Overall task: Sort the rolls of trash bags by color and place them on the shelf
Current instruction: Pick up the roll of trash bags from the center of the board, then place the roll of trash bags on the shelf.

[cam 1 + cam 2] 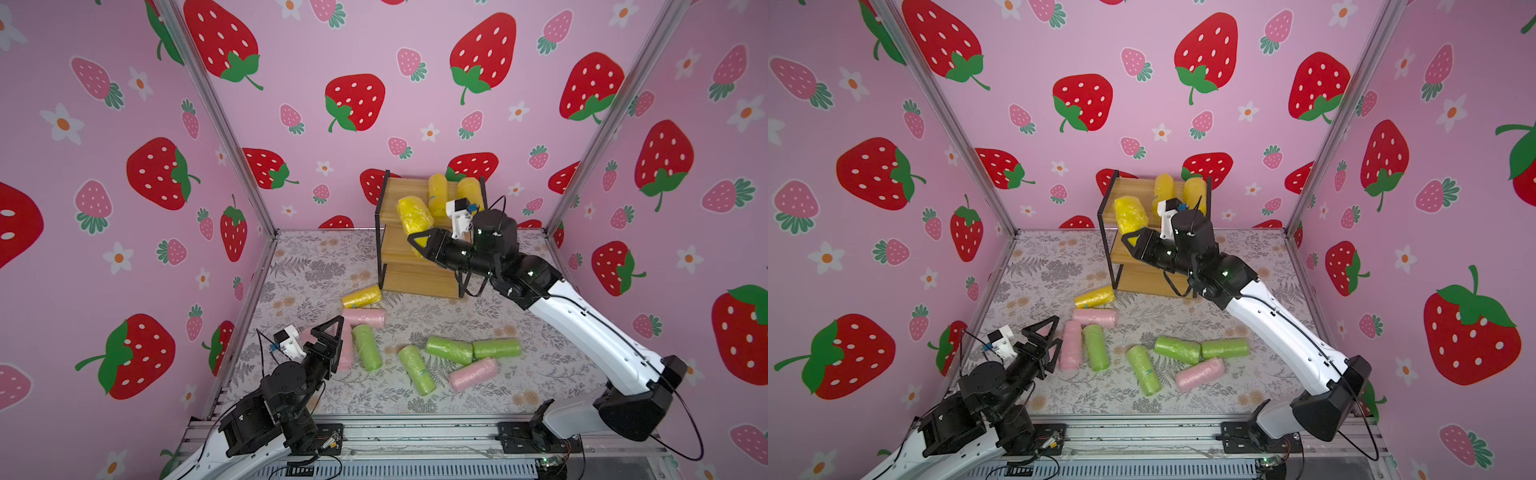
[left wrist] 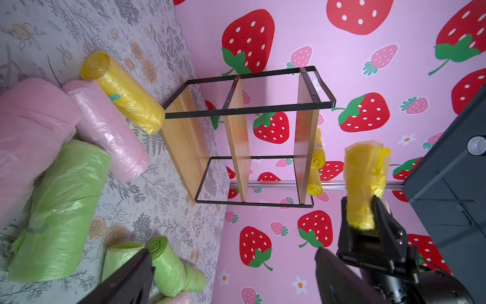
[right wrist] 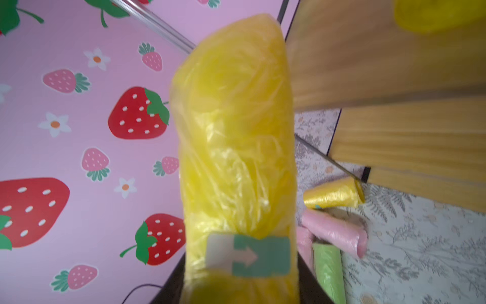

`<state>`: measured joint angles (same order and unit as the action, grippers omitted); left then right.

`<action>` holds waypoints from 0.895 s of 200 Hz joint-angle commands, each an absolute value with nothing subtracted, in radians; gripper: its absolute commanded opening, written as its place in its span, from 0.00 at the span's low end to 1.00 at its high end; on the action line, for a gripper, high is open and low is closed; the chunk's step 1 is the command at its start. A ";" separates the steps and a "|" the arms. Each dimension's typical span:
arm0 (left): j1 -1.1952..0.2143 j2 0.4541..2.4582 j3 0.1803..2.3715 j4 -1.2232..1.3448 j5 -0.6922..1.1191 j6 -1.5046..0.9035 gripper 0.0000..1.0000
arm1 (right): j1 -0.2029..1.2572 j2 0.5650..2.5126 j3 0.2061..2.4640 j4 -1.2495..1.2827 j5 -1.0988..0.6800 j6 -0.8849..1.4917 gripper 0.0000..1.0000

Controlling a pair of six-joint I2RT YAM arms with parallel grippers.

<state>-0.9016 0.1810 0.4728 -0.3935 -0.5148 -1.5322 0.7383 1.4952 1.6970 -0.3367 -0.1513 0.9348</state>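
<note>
While the right gripper is clamped on the lower end of a yellow roll, that roll stands tilted at the front left corner of the top board of the shelf; contact with the board cannot be told. A second yellow roll and a third yellow roll lie side by side on the top board. A fourth yellow roll lies on the table just beside the shelf's front left foot. The left gripper hovers, jaws wide apart and gripping nothing, over a pink roll. Four green rolls lie on the table nearby
</note>
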 commanded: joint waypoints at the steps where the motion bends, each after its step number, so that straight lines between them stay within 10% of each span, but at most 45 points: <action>1: -0.900 0.179 0.510 -0.458 -0.545 -1.508 1.00 | 0.681 1.579 1.826 -0.308 -0.140 0.961 0.00; 61: -0.899 0.261 0.526 -0.506 -0.477 -1.460 0.99 | 0.643 1.854 2.166 -0.360 -0.016 0.966 0.00; 95: -0.899 0.327 0.568 -0.499 -0.435 -1.379 0.98 | 0.629 1.959 2.301 -0.431 0.014 0.987 0.31; 179: -0.898 0.343 0.663 -0.584 -0.457 -1.232 0.97 | 0.616 1.966 2.338 -0.418 0.041 0.907 0.62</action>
